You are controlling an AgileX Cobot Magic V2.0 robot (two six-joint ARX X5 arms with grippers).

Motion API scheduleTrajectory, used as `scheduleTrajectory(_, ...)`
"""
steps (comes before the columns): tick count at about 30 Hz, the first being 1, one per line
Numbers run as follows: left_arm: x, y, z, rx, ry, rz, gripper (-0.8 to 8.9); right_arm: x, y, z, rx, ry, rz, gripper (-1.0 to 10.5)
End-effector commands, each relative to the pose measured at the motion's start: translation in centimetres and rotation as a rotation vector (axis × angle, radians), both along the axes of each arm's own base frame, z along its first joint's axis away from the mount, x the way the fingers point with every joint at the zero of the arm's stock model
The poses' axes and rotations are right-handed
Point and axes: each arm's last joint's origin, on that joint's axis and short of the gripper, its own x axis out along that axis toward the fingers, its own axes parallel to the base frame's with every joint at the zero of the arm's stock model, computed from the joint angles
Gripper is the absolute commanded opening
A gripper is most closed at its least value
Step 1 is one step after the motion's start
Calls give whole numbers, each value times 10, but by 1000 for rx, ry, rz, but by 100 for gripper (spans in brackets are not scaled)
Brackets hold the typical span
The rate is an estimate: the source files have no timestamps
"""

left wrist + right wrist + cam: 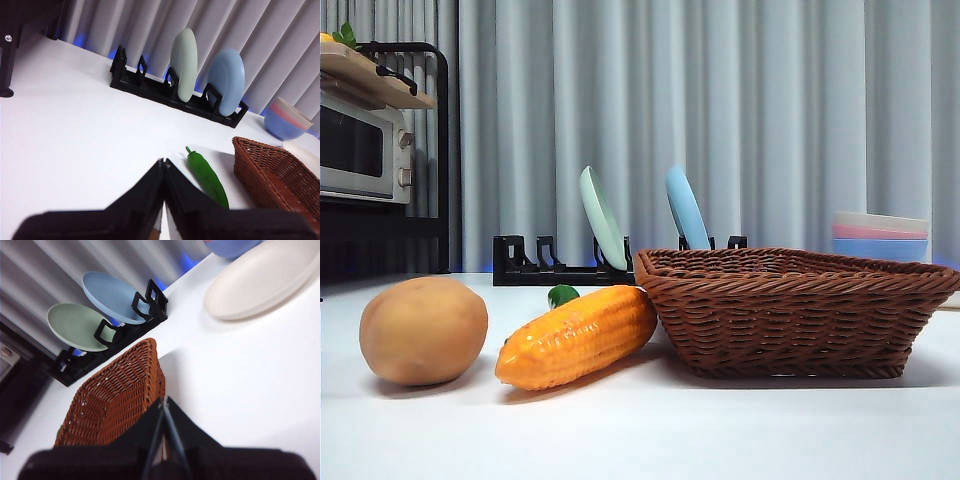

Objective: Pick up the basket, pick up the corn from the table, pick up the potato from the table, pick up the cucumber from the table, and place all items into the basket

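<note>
One brown woven basket (pixel 790 310), glossy orange corn (pixel 577 336)

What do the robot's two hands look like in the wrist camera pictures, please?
Both look alike. The left hand has two flat matte black jaws, each widening from a narrow tip into a broad dark base at the picture's edge. The right hand has the same black wedge shape, with a thin bluish-grey edge along the seam. No cables, labels or markings show on either.

— What sits on the white table (pixel 640 430)?
— Potato (pixel 423 330) at left, corn (pixel 578 335) against the basket (pixel 790 315), cucumber (pixel 207 177) behind the corn, dish rack (pixel 560 268) and cream plate (pixel 260 280) farther back.
</note>
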Motion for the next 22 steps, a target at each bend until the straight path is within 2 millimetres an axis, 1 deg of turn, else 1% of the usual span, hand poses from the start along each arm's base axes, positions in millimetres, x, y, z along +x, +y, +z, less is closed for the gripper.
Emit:
scheduleTrajectory(1, 5, 0, 7, 1, 47, 1, -7, 6, 0, 11, -99, 9, 12, -11)
scheduleTrajectory(4, 14, -1, 17, 50, 91, -9, -7, 16, 0, 24, -148, 50, 29, -11)
scheduleTrajectory(7, 25, -2, 26, 122, 133, -46, -7, 31, 1, 37, -199, 95, 49, -11)
scheduleTrajectory(9, 35, -3, 33, 152, 173, -83, -7, 44, 1, 45, -231, 130, 66, -11)
scheduleTrajectory(12, 51, -6, 41, 164, 242, -148, -6, 65, 3, 55, -246, 172, 147, -11)
scheduleTrajectory(18, 87, -11, 50, 177, 360, -278, -5, 110, 9, 65, -235, 261, 339, -11)
scheduleTrajectory(22, 105, -14, 53, 163, 421, -345, 1, 134, 12, 67, -261, 360, 471, 1)
